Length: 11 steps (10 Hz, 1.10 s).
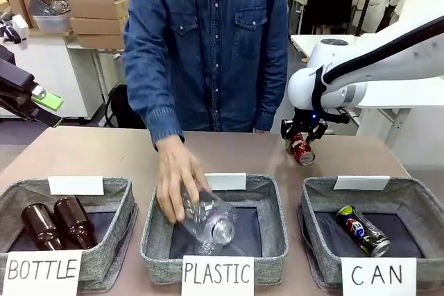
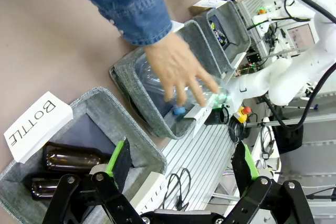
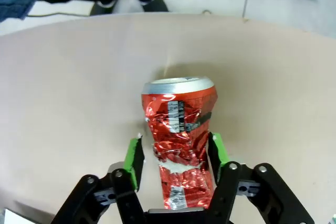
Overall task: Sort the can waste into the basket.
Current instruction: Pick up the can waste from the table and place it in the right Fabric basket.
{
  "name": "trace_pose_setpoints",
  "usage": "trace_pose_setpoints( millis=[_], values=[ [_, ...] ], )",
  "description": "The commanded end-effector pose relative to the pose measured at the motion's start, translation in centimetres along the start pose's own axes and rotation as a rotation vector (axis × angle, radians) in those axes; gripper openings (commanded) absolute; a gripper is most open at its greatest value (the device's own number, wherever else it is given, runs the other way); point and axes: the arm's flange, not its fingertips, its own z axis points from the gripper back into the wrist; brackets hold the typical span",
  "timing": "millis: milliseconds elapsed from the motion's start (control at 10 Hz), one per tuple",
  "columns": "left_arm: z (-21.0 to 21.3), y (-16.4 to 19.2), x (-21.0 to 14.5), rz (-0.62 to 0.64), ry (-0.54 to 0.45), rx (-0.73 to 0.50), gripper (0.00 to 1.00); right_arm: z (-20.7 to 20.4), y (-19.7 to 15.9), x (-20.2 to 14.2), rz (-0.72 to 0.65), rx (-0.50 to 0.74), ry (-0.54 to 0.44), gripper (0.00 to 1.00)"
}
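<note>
One red can [image 3: 181, 135] seemingly clamped in right jaws [image 3: 176, 156] on table; left jaws [image 2: 181, 163] apart

Crushed red can [image 3: 179, 129] on table, blue can [image 1: 362, 230] lying in CAN basket [image 1: 320, 199]
</note>
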Motion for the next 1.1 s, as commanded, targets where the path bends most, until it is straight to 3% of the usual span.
trace_pose_setpoints(
  millis=[0, 200, 300, 600, 700, 1000],
  values=[
    [0.2, -0.1, -0.2, -0.003, 0.01, 0.003, 1.0, 0.1, 0.4, 0.5, -0.028, -0.054, 0.0, 0.0],
    [0.2, -0.1, -0.2, -0.003, 0.01, 0.003, 1.0, 0.1, 0.3, 0.5, -0.029, -0.059, 0.003, 0.05],
    [0.2, -0.1, -0.2, -0.003, 0.01, 0.003, 1.0, 0.1, 0.3, 0.5, -0.029, -0.057, 0.003, 0.0],
    [0.2, -0.1, -0.2, -0.003, 0.01, 0.003, 1.0, 1.5, 0.0, -0.1, -0.021, -0.03, -0.008, 0.0],
    [0.2, -0.1, -0.2, -0.003, 0.01, 0.003, 1.0, 4.2, -0.2, -1.2, -0.011, -0.001, -0.007, 0.0],
    [0.2, -0.1, -0.2, -0.003, 0.01, 0.003, 1.0, 14.8, -2.3, -8.8, 0.01, 0.009, 0.025, 0.0]
  ],
)
